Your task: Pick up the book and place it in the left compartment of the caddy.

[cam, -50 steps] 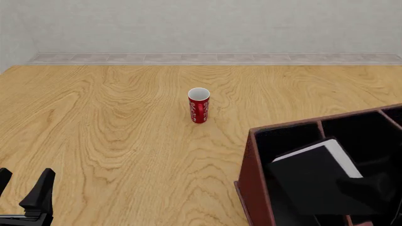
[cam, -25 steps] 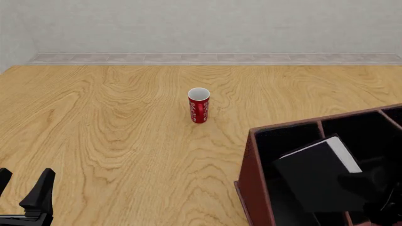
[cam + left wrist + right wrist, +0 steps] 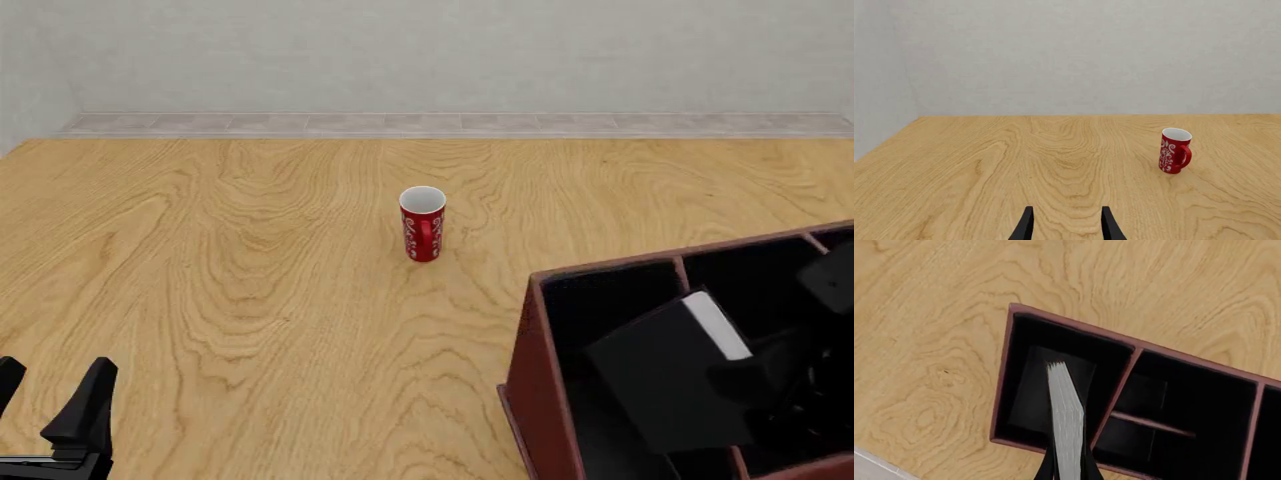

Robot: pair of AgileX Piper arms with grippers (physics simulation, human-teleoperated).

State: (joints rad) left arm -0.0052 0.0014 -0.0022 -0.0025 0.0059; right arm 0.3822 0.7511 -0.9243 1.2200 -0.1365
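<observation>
The black book (image 3: 661, 385), its white page edge (image 3: 717, 325) on top, tilts inside the left compartment (image 3: 594, 300) of the reddish-brown caddy (image 3: 537, 380). My right gripper (image 3: 767, 385) is shut on it, dark against the black interior. In the right wrist view the book's page edge (image 3: 1067, 410) runs out from between the fingers (image 3: 1047, 467) of the right gripper (image 3: 1067, 466), over the left compartment (image 3: 1029, 395) of the caddy (image 3: 1004, 375). My left gripper (image 3: 47, 392) stands open and empty at the table's near left; the left wrist view shows the same gripper (image 3: 1066, 227).
A red cup (image 3: 422, 224) with white patterns stands upright mid-table, left of and beyond the caddy; the left wrist view shows the cup (image 3: 1175, 150) too. A crossbar (image 3: 1151, 424) splits the caddy's middle section. A wall closes the table's far side.
The book has sunk lower into the left compartment with my right gripper, and less of its white page edge shows. The left arm has not moved.
</observation>
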